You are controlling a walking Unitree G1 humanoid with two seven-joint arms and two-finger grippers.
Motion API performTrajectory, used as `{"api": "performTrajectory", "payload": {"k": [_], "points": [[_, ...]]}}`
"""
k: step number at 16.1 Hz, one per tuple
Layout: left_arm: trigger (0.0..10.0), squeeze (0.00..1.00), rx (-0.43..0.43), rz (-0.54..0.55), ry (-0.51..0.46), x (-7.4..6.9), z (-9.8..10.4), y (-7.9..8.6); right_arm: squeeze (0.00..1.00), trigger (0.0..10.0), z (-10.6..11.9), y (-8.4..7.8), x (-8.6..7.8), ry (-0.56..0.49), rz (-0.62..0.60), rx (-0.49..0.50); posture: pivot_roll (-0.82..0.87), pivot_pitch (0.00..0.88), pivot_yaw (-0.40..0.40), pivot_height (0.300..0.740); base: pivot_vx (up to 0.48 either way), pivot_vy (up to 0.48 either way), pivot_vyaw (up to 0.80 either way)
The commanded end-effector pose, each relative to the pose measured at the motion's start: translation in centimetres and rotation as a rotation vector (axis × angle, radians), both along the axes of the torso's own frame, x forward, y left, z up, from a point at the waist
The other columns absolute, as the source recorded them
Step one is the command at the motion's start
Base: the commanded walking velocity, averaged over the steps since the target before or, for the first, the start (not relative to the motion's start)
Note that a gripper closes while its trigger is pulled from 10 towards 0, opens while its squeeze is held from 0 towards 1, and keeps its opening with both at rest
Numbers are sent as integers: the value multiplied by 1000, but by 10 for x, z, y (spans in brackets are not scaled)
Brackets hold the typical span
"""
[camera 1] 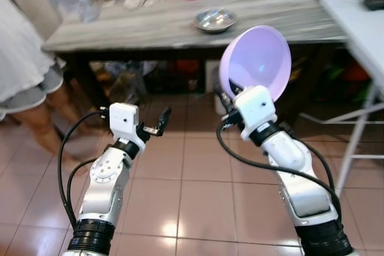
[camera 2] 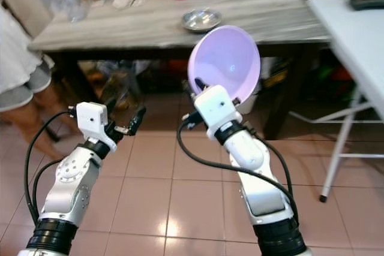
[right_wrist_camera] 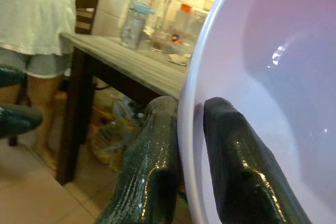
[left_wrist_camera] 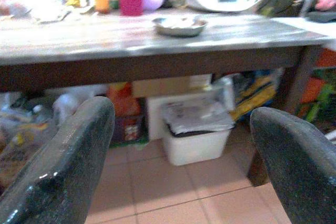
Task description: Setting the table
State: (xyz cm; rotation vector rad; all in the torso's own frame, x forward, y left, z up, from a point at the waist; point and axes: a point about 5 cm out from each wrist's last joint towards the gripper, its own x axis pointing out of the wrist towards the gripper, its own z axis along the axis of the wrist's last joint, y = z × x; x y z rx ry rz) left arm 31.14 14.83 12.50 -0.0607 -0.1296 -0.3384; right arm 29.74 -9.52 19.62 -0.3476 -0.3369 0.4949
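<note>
My right gripper (right_wrist_camera: pixel 189 145) has its fingers clamped on the rim of the lilac bowl (camera 1: pixel 257 61), held raised before the worktop (camera 1: pixel 150 25). My left gripper (camera 1: pixel 157 123) hovers over the floor, fingers released. A steel dish (camera 1: pixel 214 20) sits on the worktop.

I hold a round, smooth lilac plastic bowl (camera 1: pixel 256 62) up on its edge in front of me, its hollow facing back toward my head and catching a small highlight near the middle. My right gripper (right_wrist_camera: pixel 189 129) pinches its lower rim, one black finger inside the hollow and the other behind the wall. The bowl hangs in the air over the tiled floor, just short of the long grey wood-grain table (camera 1: pixel 150 25), whose near edge runs behind it. On that tabletop, beyond the bowl's upper rim, sits a small shallow steel dish (camera 1: pixel 214 20), upright and apart from the clutter at the far side.
</note>
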Motion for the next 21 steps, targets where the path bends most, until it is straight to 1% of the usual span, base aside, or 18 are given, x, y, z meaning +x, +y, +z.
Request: {"api": "performTrajectory", "payload": {"k": [1, 12, 21], "points": [[10000, 0, -1, -1, -10, 1, 4, 1, 0, 10000, 5, 2, 0, -15, 8, 15, -206, 97, 90, 740, 420, 0, 0], [10000, 0, -10, -39, 4, -5, 0, -11, 0, 10000, 2, 2, 2, -11, -9, -2, -202, 99, 91, 740, 421, 0, 0], [10000, 0, -16, -57, 8, -8, 0, -15, 0, 10000, -2, -1, 2, 1, -27, 0, -208, 97, 92, 740, 422, 0, 0]]}}
